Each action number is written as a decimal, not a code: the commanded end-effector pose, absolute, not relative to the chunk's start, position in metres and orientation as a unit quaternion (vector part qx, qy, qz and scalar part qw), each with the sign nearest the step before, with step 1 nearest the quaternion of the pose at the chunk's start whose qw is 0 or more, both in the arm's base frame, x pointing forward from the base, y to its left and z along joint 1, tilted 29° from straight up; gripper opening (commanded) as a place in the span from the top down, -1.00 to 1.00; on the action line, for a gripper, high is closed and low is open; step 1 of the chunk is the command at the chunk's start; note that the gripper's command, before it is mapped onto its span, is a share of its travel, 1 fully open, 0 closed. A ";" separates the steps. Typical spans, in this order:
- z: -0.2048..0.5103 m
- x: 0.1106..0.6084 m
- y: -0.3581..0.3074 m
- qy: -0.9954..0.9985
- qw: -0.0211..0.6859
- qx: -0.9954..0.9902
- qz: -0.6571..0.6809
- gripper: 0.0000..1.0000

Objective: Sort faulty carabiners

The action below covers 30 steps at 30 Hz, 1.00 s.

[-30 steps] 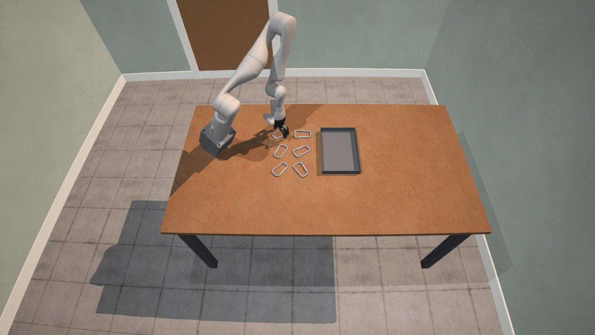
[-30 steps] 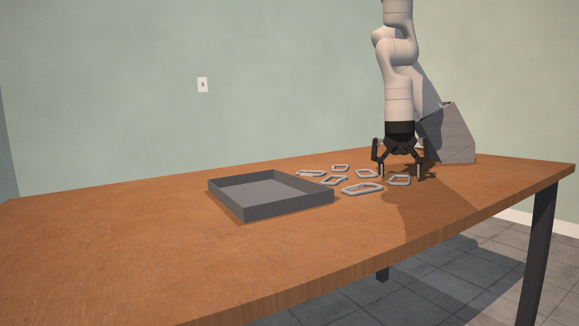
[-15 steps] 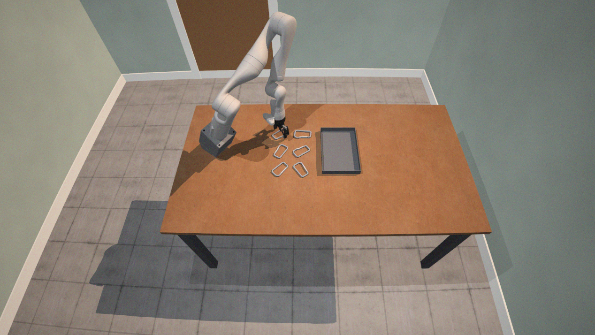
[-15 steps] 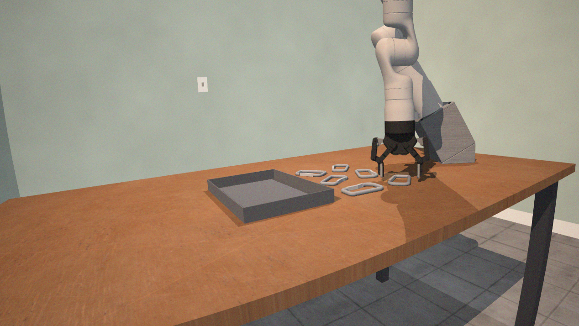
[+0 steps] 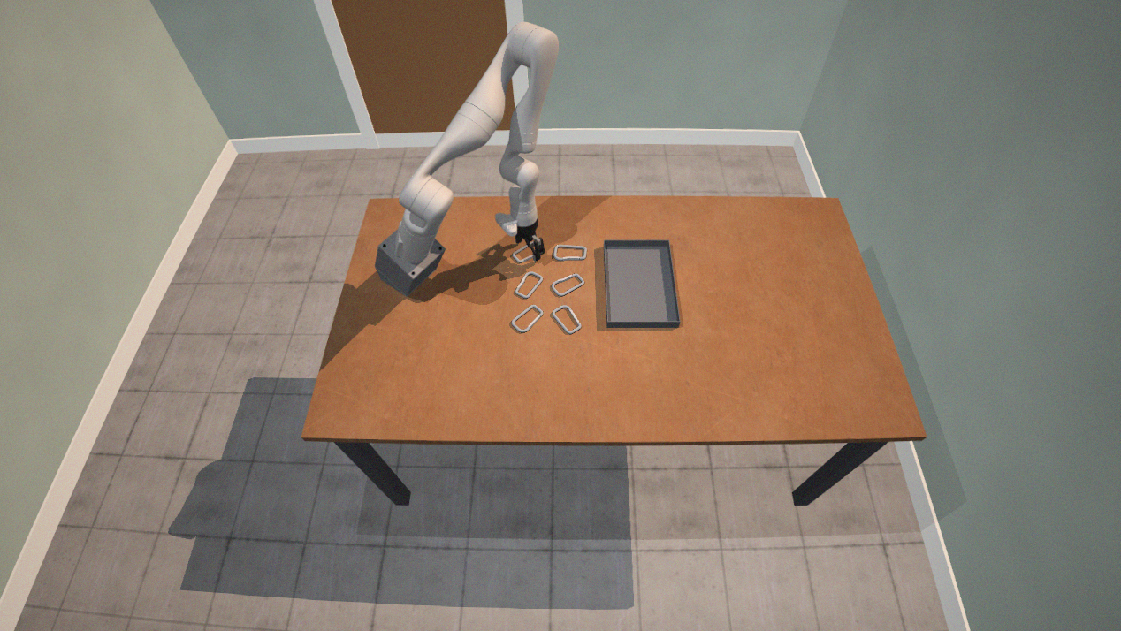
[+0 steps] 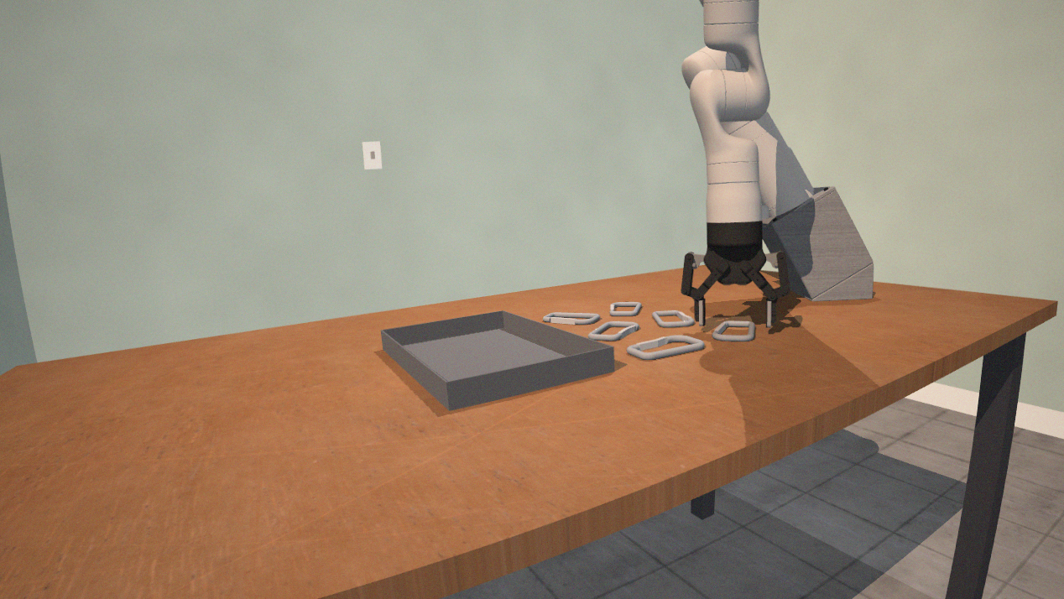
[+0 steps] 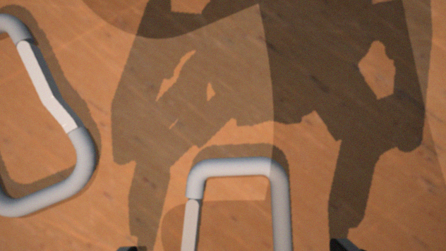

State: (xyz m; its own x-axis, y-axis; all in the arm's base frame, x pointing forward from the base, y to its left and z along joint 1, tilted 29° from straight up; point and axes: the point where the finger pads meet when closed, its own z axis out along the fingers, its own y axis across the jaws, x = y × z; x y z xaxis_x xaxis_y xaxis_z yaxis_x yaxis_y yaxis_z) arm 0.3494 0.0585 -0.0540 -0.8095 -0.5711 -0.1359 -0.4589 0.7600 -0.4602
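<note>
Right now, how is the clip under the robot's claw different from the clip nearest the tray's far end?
The carabiner under the gripper sits between the open gripper's fingers; the carabiner by the tray lies free. The first lies in the arm's shadow, the second in light. Both are grey loops, flat on the table.
</note>
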 end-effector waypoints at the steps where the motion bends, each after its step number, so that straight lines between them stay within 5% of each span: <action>1: -0.054 0.349 0.059 0.928 0.136 -0.278 -0.207 -1.00; 21: -0.054 0.349 0.059 0.928 0.136 -0.278 -0.207 -1.00; 22: 0.008 0.324 0.081 0.928 0.131 -0.278 -0.209 -1.00; 30: 0.019 0.319 0.085 0.928 0.131 -0.278 -0.209 -1.00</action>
